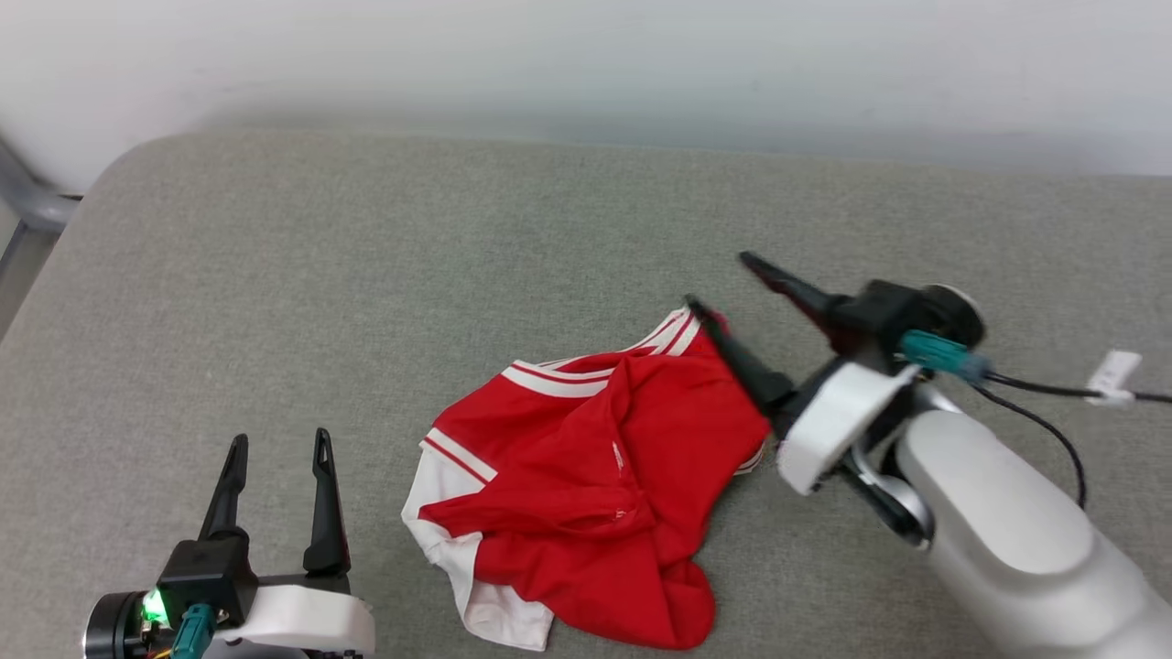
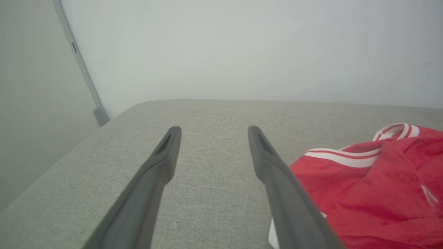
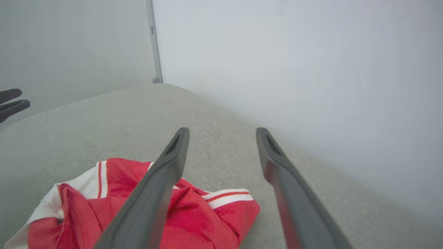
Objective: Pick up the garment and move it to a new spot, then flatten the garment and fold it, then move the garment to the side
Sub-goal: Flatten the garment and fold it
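The head view looks steeply down on the grey cushion (image 1: 366, 275). Both wrist views skim low and close across it toward the pale wall (image 2: 242, 52), sharing the garment (image 1: 586, 458) at their lower edges.

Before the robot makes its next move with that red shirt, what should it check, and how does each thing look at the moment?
1. Right gripper clear of the shirt: ok. Its jaws are open, and one finger hovers above the striped trim.
2. Left gripper open and empty: ok. It sits apart from the shirt.
3. Shirt lying flat: not ok. It is a crumpled heap.
4. Bare grey surface to spread it on: ok. There is room to the robot's left and farther back.
5. Which side faces up: cannot tell. No print shows.
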